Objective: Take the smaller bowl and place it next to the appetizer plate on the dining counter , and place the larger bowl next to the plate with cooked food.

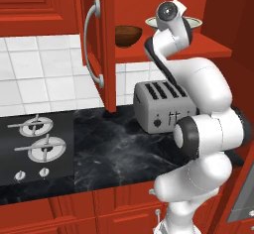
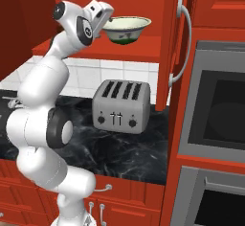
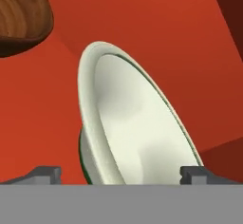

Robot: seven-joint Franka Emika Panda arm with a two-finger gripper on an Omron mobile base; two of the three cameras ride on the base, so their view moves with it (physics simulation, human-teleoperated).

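Large bowl (image 2: 126,29) sits on the open cupboard shelf (image 2: 119,51) above the toaster (image 2: 120,106); cream inside, green low on the outside. From the left base camera the arm's wrist covers most of it, only rim ends showing (image 1: 196,22). Hand camera sees it rolled sideways, its lower edge cut off (image 3: 133,133).

Small bowl (image 1: 128,34), dark brown, stands on the same shelf, apart from the large one, on the side nearer the stove (image 1: 37,141). In the hand camera only a wood-grained part of it shows at the top corner (image 3: 21,14); the rest is out of frame.

Gripper (image 3: 121,174) is up at the shelf, at the large bowl's rim. Fingertips (image 3: 45,173) stand wide, one to each side of the bowl's near rim, nothing clamped. Whether either tip touches the bowl cannot be made out. In the right base camera the hand's body hides the fingers (image 2: 103,15).

Room: red cabinets, cupboard door (image 1: 99,44) swung open with a curved grey handle. Black marble counter (image 1: 114,148), white tile behind. Stove is cut by the frame edge on the left. Built-in oven (image 2: 215,115) to the right, partly out of frame.
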